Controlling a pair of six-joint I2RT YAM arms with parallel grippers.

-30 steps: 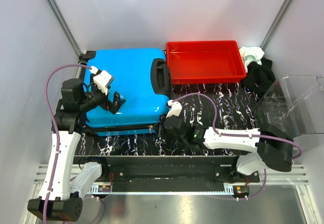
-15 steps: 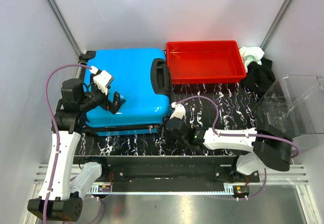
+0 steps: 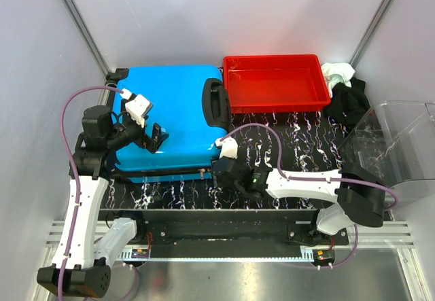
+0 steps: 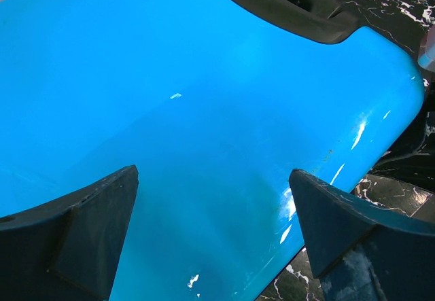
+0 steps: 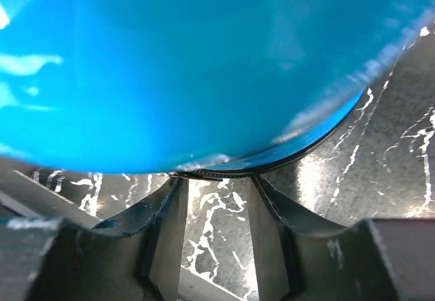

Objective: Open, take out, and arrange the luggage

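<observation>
One bright blue hard-shell suitcase (image 3: 173, 114), flat and closed, far left on the black marbled surface (image 3: 299, 138). Its seam faces near, likely so the claws can reach it. One clear plastic bin (image 3: 401, 145) at right and one red plastic tray (image 3: 272, 83) just beside the suitcase's right side, probably drop spots. Two claws: left claw (image 3: 156, 138) wide over the lid, holding nothing. Right claw (image 5: 217, 185) is part open at the near-right corner seam, nothing between its fingers, seemingly lined up for the zip.
</observation>
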